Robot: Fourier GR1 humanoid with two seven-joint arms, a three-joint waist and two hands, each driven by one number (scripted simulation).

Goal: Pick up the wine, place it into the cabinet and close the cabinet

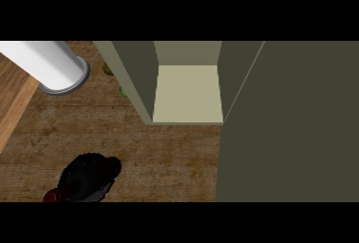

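Note:
My left hand (89, 176) shows at the lower left of the head view, its black fingers curled downward. A dark red rounded piece, which looks like the wine bottle (52, 195), sticks out at the hand's lower left; the hand hides most of it. The cabinet (133, 76) stands at the top centre with its pale shelf (188, 92) bare. Its dark olive door (288, 118) is swung open and fills the right side of the view. The hand is well to the lower left of the cabinet's opening. My right hand does not show.
A white cylinder with a grey rim (49, 64) slants in from the top left. Small green things (123, 91) peek out behind the cabinet's left wall. A lighter wooden strip (13, 104) runs along the left of the brown counter (161, 156).

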